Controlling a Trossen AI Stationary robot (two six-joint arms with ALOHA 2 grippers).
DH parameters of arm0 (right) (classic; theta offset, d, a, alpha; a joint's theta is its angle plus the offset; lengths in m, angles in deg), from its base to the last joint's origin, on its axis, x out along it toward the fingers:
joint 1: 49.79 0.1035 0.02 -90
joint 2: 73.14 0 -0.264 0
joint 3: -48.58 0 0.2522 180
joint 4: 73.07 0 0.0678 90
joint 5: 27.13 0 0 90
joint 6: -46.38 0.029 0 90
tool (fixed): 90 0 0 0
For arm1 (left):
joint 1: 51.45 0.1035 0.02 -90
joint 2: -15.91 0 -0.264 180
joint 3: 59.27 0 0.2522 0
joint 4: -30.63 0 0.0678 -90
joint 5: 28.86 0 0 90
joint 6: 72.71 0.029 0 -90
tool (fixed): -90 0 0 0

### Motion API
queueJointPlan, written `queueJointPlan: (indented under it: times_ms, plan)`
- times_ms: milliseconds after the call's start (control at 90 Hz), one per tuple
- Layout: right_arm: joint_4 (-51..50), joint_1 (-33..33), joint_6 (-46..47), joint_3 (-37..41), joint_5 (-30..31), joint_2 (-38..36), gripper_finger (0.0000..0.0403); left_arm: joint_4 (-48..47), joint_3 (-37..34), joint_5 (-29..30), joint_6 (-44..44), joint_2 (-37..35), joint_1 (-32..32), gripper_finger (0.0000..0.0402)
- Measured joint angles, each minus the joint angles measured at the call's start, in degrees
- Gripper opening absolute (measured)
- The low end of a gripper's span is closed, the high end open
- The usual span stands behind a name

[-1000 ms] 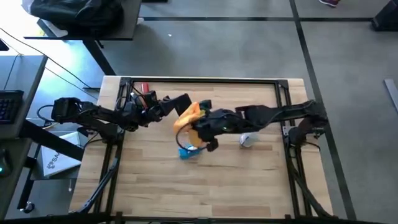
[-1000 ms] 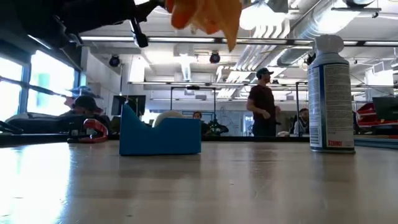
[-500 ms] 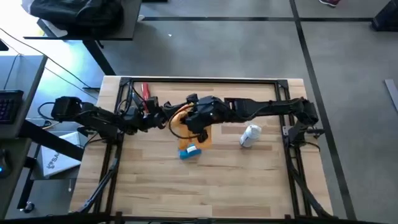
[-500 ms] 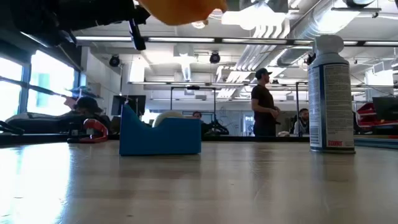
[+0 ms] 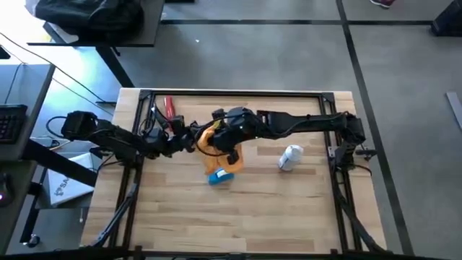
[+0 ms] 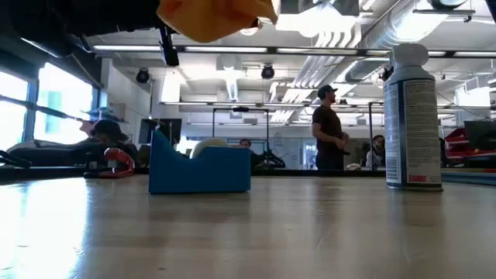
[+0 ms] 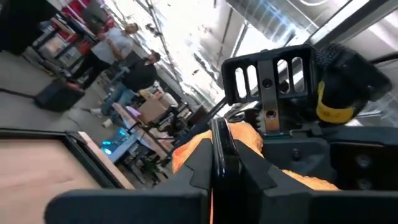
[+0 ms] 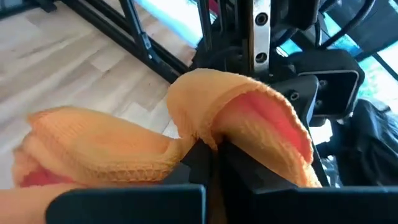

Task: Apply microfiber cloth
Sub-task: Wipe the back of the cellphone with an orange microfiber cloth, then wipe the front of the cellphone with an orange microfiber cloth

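Observation:
The orange microfiber cloth hangs in the air over the middle of the table, with my right gripper shut on it. It shows at the top of the low view. My left gripper faces it from the left and is shut on a thin black slab, seen edge-on. In the left wrist view the cloth lies just behind the slab. Whether they touch, I cannot tell. My left gripper pinches the thin black slab by its two flat faces between its fingers. The slab stands on edge and sticks out past the fingertips toward the cloth, clear of the table. My right gripper pinches a bunched fold of the cloth between its two fingers, coming from the table's right. The cloth bulges out on both sides of the fingers, several layers thick, and hangs clear of the table.
A blue block sits on the table just nearer than the cloth and also shows in the low view. A white spray can stands to the right. A red tool lies at the far left. People stand in the room beyond.
My right gripper has carried the cloth up and toward the far left, closer to my left gripper. The cloth has risen and bunched up. My left gripper has drawn back a little toward the table's left edge with the slab.

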Motion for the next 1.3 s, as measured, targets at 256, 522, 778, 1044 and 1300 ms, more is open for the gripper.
queueJointPlan:
  times_ms: [256,522,778,1044,1300]
  plan:
    - [-4.36,0.23,0.00,0.02,6.41,-2.22,0.0000,-0.06,-0.45,-0.30,0.52,-0.17,-0.05,0.0013]
    - [-11.95,0.28,0.41,0.02,12.30,-7.66,0.0000,-0.35,-0.47,-1.19,0.44,-0.26,-0.21,0.0013]
    - [-19.54,-0.17,4.21,0.14,20.83,-11.48,0.0000,1.25,-0.47,-6.02,1.03,-0.50,-0.95,0.0013]
    - [-31.83,0.36,15.70,0.15,20.26,-13.28,0.0000,1.58,-0.47,-9.15,7.34,-0.39,-0.76,0.0013]
    - [-40.27,4.64,25.52,0.15,19.49,-13.20,0.0000,0.90,-0.49,-8.26,25.16,-0.39,-1.28,0.0013]
